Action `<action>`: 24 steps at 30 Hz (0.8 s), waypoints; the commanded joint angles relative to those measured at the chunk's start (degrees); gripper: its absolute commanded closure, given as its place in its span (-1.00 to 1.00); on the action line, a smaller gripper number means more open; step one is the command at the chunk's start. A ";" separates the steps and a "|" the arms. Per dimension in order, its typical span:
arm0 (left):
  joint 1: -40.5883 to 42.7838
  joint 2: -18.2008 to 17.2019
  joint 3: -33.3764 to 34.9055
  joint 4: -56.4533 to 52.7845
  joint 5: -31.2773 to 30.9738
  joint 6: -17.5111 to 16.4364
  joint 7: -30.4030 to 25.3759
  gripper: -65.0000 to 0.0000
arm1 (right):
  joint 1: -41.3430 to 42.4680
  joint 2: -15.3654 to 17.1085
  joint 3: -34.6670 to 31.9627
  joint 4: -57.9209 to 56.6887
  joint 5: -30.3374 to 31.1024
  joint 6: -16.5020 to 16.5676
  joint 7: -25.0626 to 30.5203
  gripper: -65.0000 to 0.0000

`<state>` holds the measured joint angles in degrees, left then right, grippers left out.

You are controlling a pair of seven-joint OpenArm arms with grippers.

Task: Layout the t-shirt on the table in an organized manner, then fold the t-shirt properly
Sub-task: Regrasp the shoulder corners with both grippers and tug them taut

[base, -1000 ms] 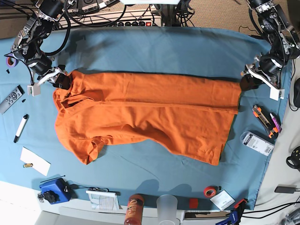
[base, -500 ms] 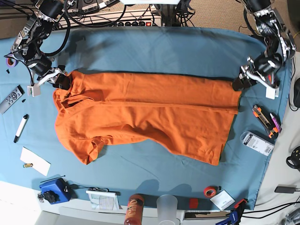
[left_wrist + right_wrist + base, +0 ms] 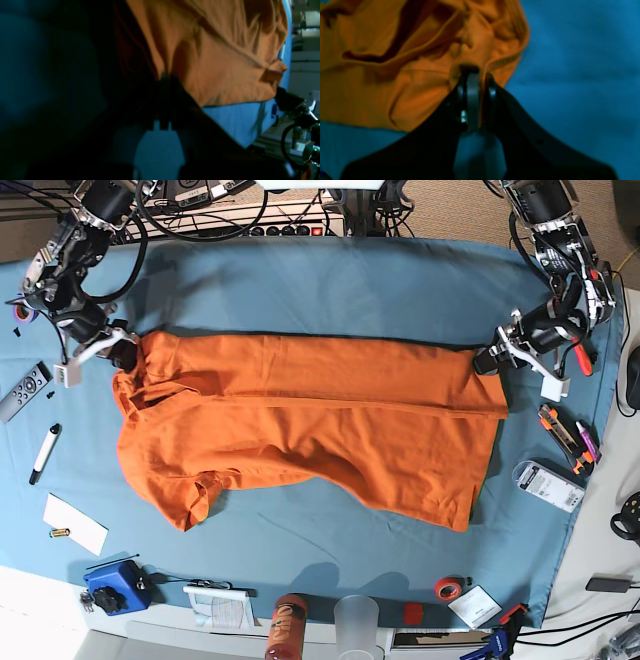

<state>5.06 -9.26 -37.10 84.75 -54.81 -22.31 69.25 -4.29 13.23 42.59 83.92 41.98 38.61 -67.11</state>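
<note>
No readable text — labels too small.

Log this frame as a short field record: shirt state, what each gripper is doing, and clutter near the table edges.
shirt: t-shirt spread wide across the table, wrinkled, one sleeve bunched at the near edge
right gripper: shut on the shirt's edge near the collar end
left gripper: shut on the far corner at the opposite end, cloth pinched
fold stage: laying out, no fold made yet
edge clutter: remote, marker, tape roll, plastic cup
</note>
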 commanded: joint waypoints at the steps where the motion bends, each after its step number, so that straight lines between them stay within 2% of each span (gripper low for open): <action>1: 0.22 -0.81 -0.81 0.81 -0.31 0.17 0.63 1.00 | 0.50 1.97 1.64 0.83 1.53 0.00 0.94 1.00; 8: 3.41 -0.83 -1.33 1.03 -2.91 -0.26 1.18 1.00 | 0.44 2.95 9.09 0.83 5.97 1.39 -4.02 1.00; 13: 6.67 -1.11 -1.36 3.39 -3.15 -0.24 1.49 1.00 | -1.55 2.97 12.13 0.83 9.09 1.39 -4.68 1.00; 22: 13.57 -1.07 -1.33 15.02 -3.06 -0.39 0.22 1.00 | -4.57 2.97 12.66 0.83 11.82 1.39 -6.40 1.00; 24: 13.99 -1.09 -1.33 15.56 -3.06 -2.56 -0.61 1.00 | -4.55 2.97 12.59 0.83 12.33 1.39 -6.64 1.00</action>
<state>19.05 -9.54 -38.24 99.26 -57.25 -24.91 69.58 -9.06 14.90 54.89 83.90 53.08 39.94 -74.81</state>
